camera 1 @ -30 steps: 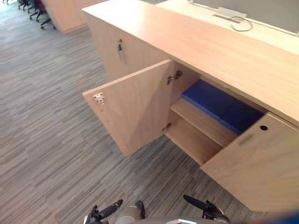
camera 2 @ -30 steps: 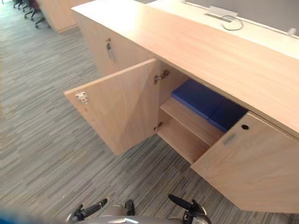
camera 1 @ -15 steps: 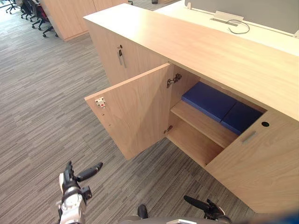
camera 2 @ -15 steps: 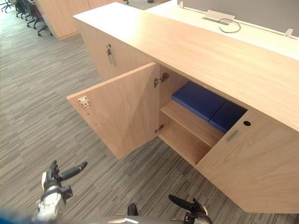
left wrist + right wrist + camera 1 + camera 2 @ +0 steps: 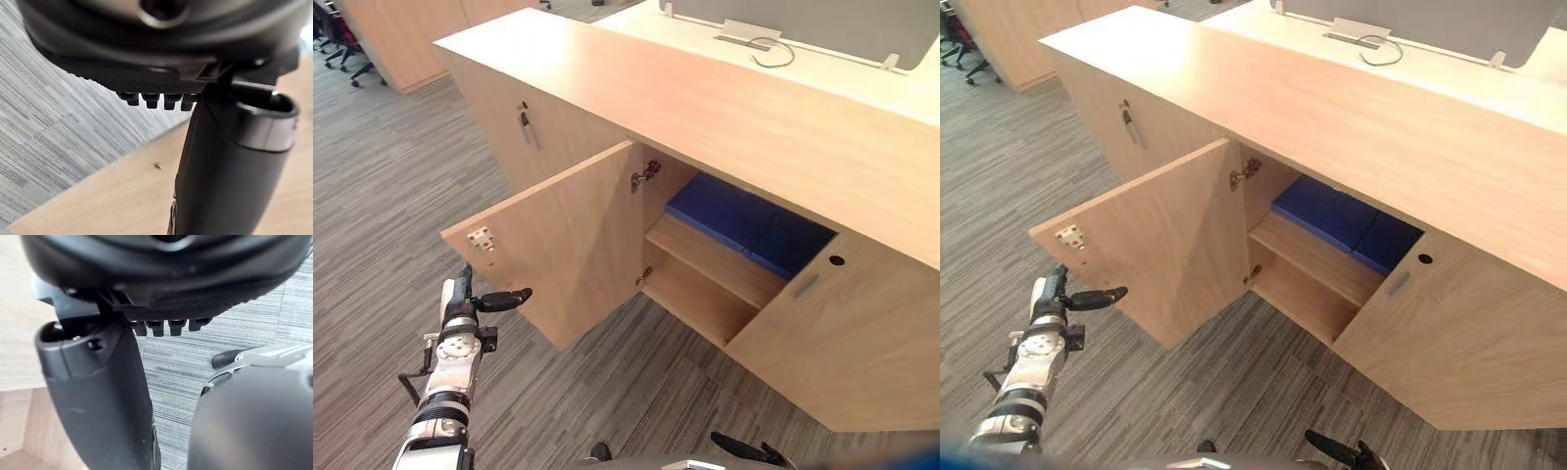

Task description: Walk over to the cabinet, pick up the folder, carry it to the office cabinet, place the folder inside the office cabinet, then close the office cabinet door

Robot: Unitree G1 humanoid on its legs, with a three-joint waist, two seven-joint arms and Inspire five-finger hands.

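The blue folder [image 5: 744,220] lies flat on the upper shelf inside the light wood office cabinet [image 5: 705,98]. One cabinet door stands open: the left door [image 5: 568,245] swings out toward me, and the right door [image 5: 862,343] is closed at the lower right. My left hand [image 5: 462,299] is raised just off the free edge of the left door, open, thumb pointing at the door. In the left wrist view the thumb [image 5: 230,171] hovers over the door's wood [image 5: 122,196]. My right hand [image 5: 744,450] hangs low, open, holding nothing.
A closed cabinet door with a metal handle [image 5: 526,127] sits left of the open bay. A desk with a cable tray [image 5: 754,39] lies behind the cabinet. Office chairs [image 5: 337,39] stand far left. Grey striped carpet [image 5: 401,176] spreads to the left and front.
My left arm has risen from the picture's lower edge up to the free edge of the left door. The camera has shifted. The folder and doors stay put.
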